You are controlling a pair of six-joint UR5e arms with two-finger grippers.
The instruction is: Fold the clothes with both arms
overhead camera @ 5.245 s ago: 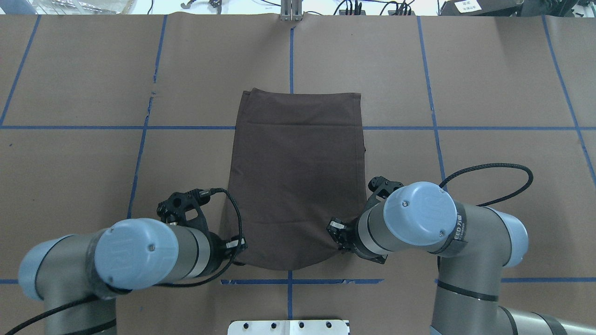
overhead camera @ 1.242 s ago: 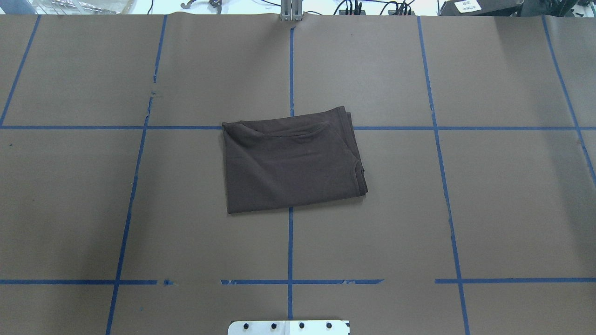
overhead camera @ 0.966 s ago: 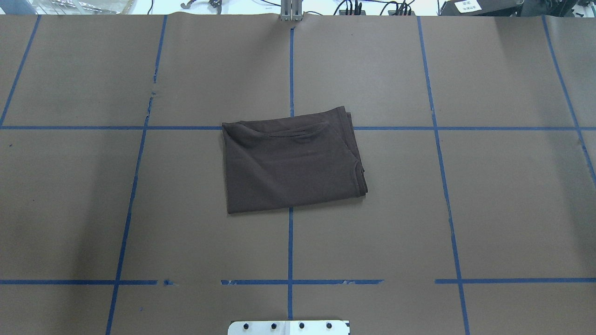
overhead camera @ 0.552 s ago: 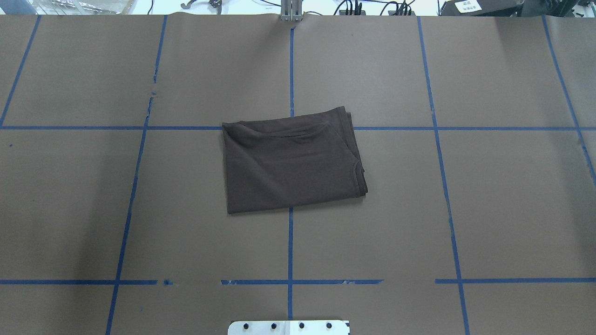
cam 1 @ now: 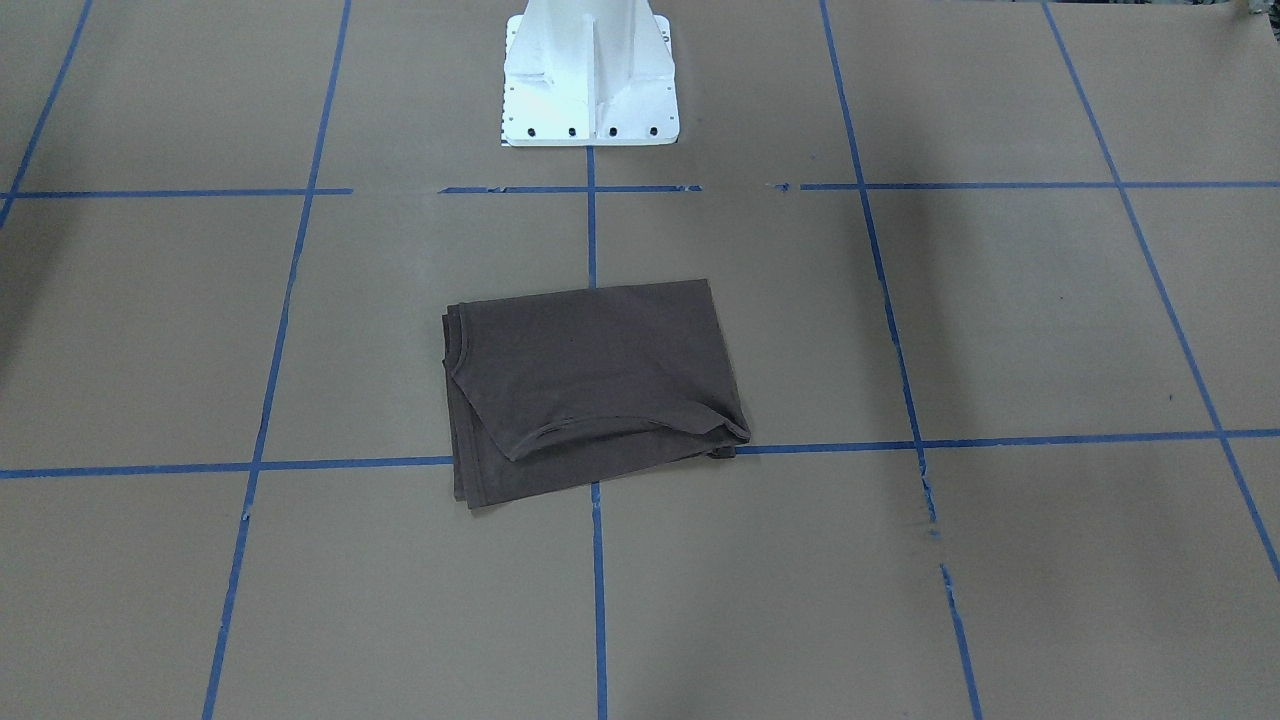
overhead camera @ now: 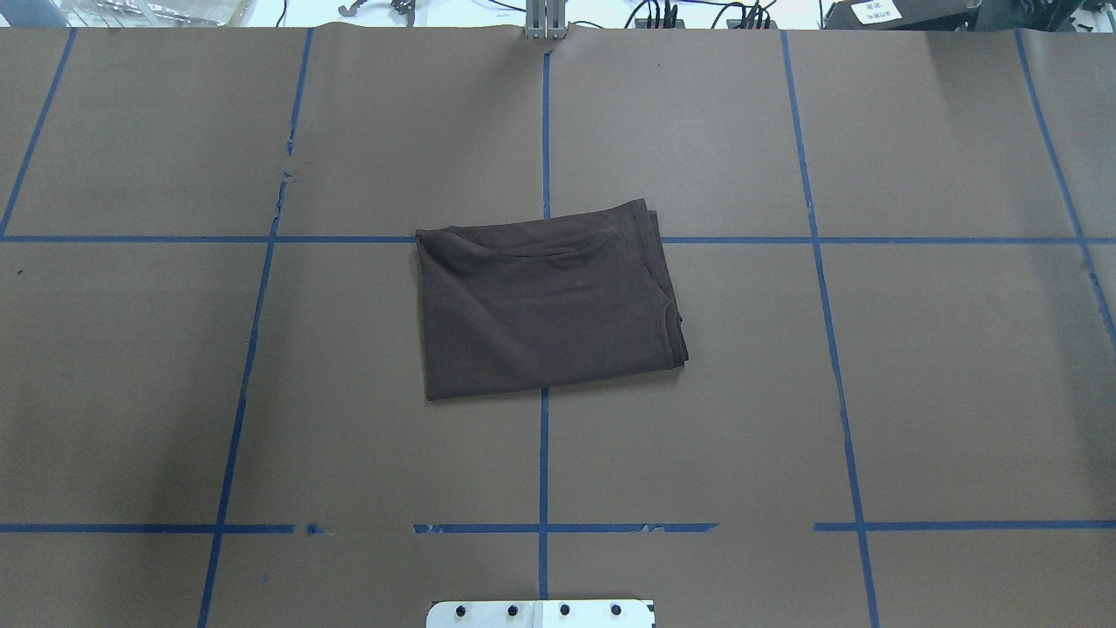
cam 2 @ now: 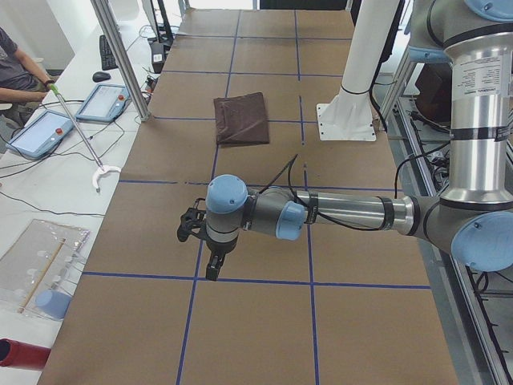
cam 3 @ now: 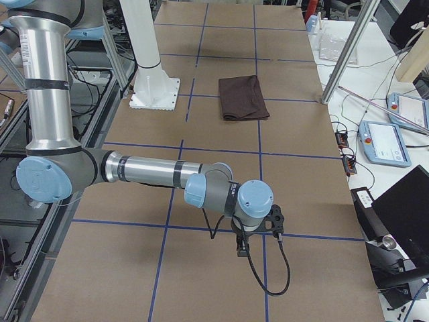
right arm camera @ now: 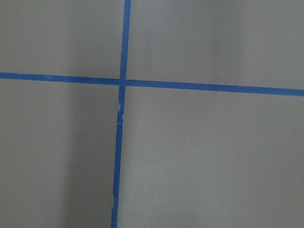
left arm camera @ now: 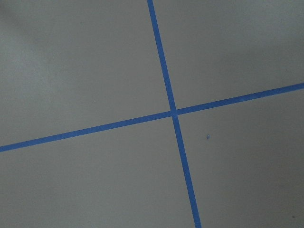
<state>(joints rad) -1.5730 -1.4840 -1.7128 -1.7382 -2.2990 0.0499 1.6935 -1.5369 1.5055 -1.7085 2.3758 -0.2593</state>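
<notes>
1. T-shirt (overhead camera: 545, 305): folded into a flat rectangle at the centre of the bench (overhead camera: 828, 392), over crossed blue tape lines (overhead camera: 544, 453). In the overhead view its layered edges lie at 3 o'clock.
2. Left end effector (cam 2: 213, 273): points down over the bench, well apart from the T-shirt. Spread or pressed together cannot be told.
3. Right end effector (cam 3: 241, 250): as in 2.

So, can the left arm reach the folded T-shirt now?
Probably yes: the left arm sits off to the side, apart from the T-shirt, and only taped brown paper lies between them.
</notes>
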